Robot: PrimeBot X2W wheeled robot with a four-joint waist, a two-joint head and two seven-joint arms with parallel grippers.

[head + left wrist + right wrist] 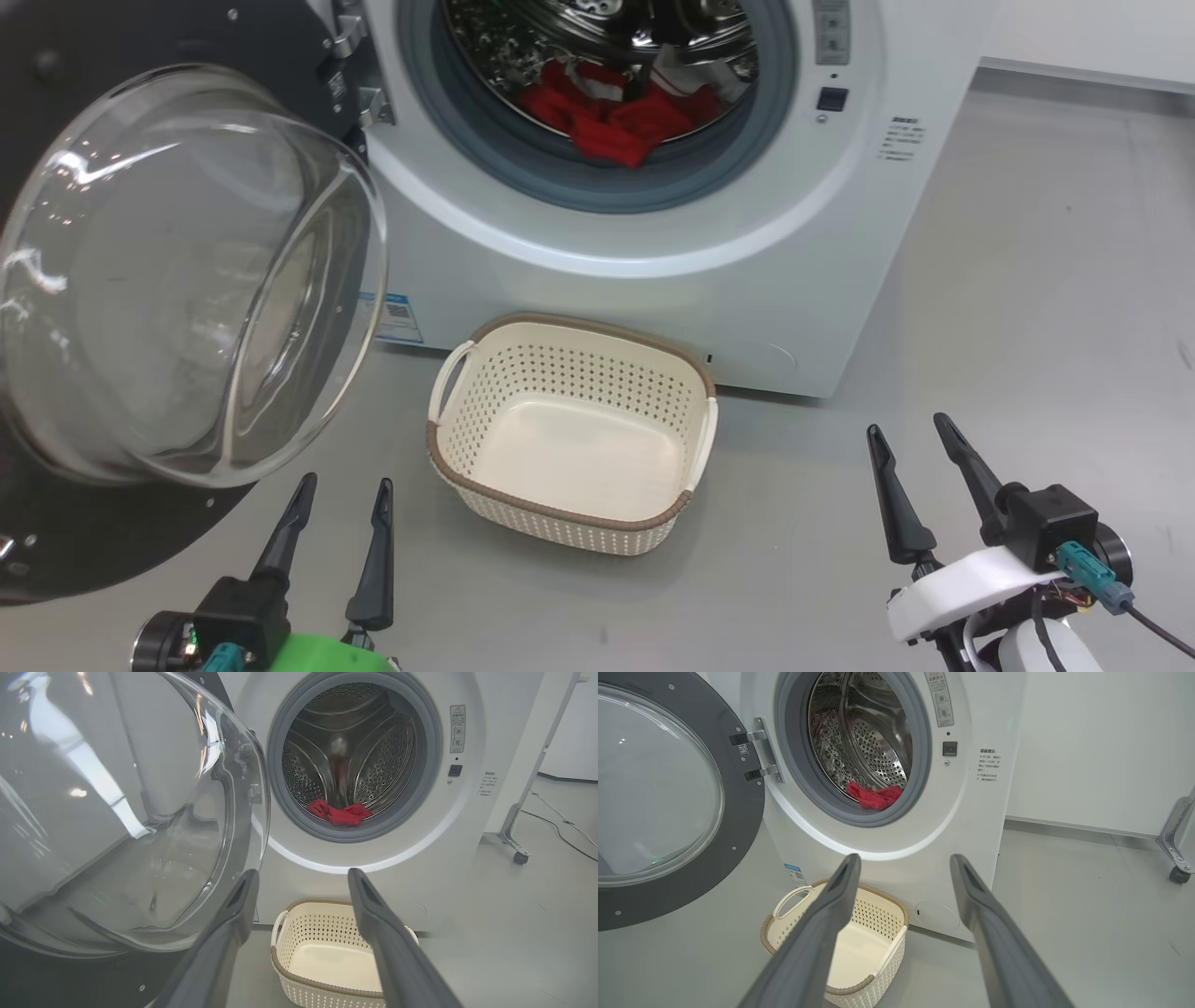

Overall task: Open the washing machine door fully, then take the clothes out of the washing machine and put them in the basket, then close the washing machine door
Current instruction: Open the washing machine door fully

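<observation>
The white washing machine (653,280) stands ahead, and its door (177,280) is swung wide to the left, glass bowl bulging toward me. Red clothes (616,117) lie at the bottom of the steel drum, red clothes (340,813) also visible past the grey gasket. The cream basket (448,439) sits with nothing in it on the floor in front of the machine. My left gripper (341,495) is open, low at the left, just below the door's glass. My right gripper (920,443) is open at the lower right, apart from everything.
Grey floor stretches to the right of the machine. A metal frame leg on a caster (519,857) with a cable stands at the right, before a white wall (1087,742). The open door takes up the space at my left.
</observation>
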